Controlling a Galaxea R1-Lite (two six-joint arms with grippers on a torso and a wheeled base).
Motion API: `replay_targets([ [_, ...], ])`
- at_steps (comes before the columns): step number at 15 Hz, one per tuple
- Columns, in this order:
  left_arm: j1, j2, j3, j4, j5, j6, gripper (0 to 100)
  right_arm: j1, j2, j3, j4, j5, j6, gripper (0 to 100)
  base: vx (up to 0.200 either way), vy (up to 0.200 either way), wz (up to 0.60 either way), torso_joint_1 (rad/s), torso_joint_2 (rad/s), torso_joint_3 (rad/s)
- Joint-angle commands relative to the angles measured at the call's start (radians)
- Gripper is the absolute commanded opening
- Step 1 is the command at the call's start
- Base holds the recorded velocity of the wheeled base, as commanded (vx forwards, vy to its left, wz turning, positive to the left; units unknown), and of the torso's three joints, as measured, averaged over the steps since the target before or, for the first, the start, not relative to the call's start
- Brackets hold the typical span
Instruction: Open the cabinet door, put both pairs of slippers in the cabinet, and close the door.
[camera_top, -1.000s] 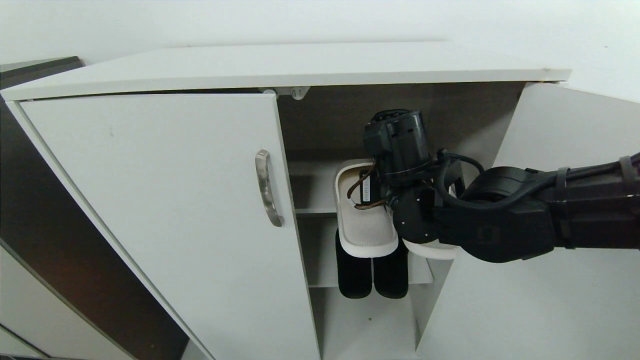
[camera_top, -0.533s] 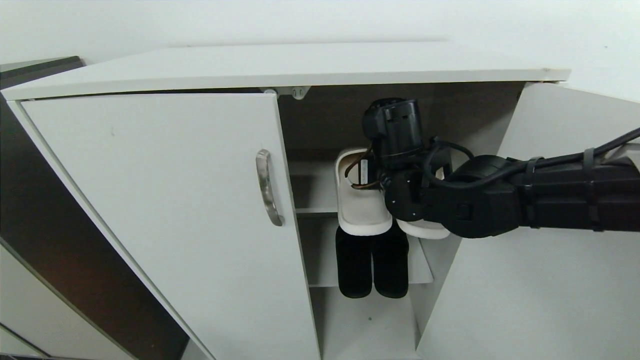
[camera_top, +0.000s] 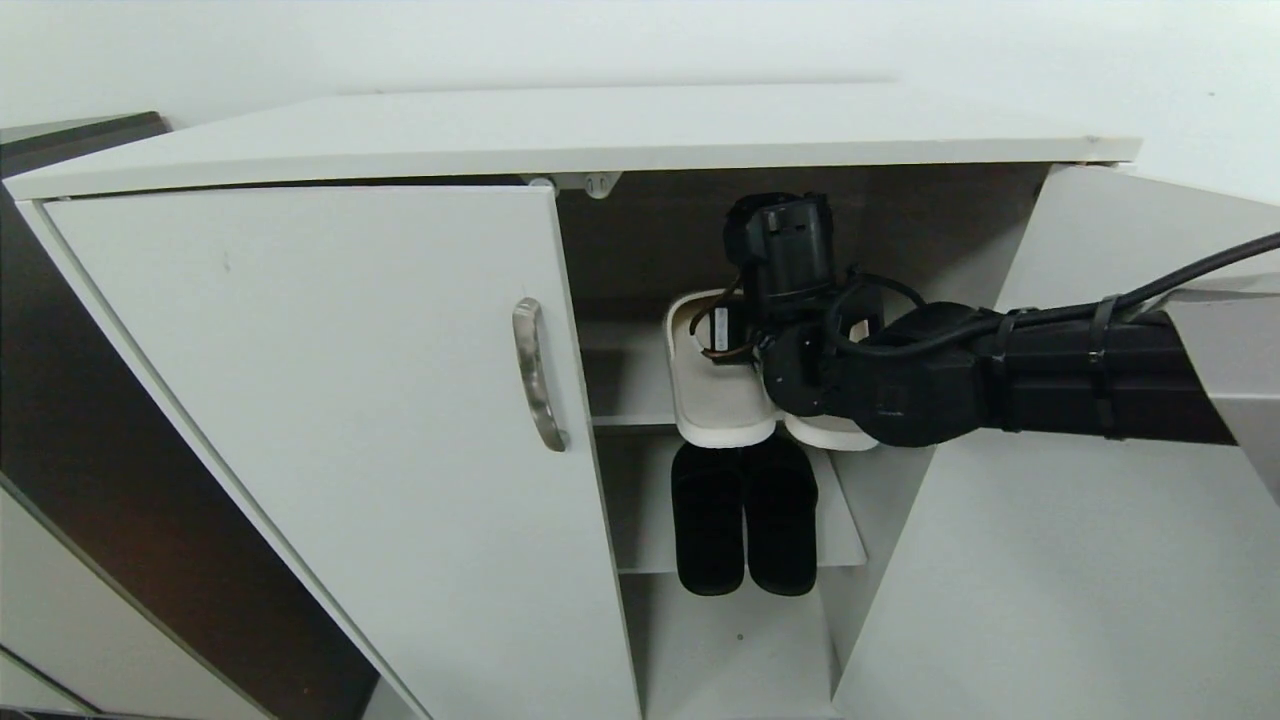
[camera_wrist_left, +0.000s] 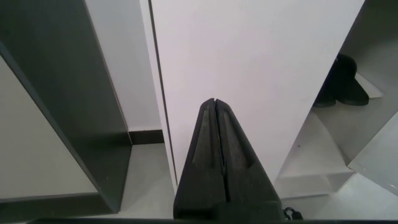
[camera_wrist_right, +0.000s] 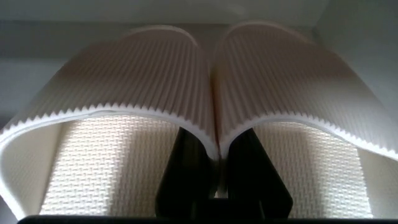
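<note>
the right gripper (camera_wrist_right: 219, 177) is pinching the white slippers (camera_top: 715, 400). its two fingers (camera_wrist_right: 186, 168) squeeze the two inner straps together, so both slippers hang from it side by side. the pair is inside the cabinet (camera_top: 600, 130), just over the upper shelf (camera_top: 625, 385). it is not clear if the soles touch the shelf yet.

the thing that matters most is how the slippers lie. their long way runs front to back: the toes point deep into the cabinet and the heels point out at the robot. the heels stick out a little past the front edge of the upper shelf. the shelf is right below the pair, so the next move is likely a small push inward and a drop down, then letting go.

the black slippers (camera_top: 745, 520) lie on the lower shelf (camera_top: 640, 520), right under the white ones, the same way round. their heels poke out over the edge too.

the right door (camera_top: 1050, 560) stands wide open next to the right arm, which is the near one for closing it. the left door (camera_top: 330, 420) is closed. the left gripper (camera_wrist_left: 214, 106) has its fingers pressed together, holds nothing, and faces the left door from low down.
</note>
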Motion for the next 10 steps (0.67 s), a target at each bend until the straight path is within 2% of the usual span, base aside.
replay_targets([
  [1, 0.000, 0.000, 0.000, 0.000, 0.000, 0.000, 0, -0.017, 0.016, -0.016, -0.001, 0.016, -0.001, 0, 0.000, 0.000, 0.00, 0.000, 0.00, 0.000],
  [6, 0.000, 0.000, 0.000, 0.000, 0.000, 0.000, 0, -0.043, 0.068, -0.085, 0.001, 0.020, -0.018, 0, 0.000, 0.000, 0.00, 0.000, 0.00, 0.000],
  [10, 0.000, 0.000, 0.000, 0.000, 0.000, 0.000, 0, -0.043, 0.078, -0.087, 0.001, 0.020, -0.020, 0, 0.000, 0.000, 0.00, 0.000, 0.00, 0.000],
])
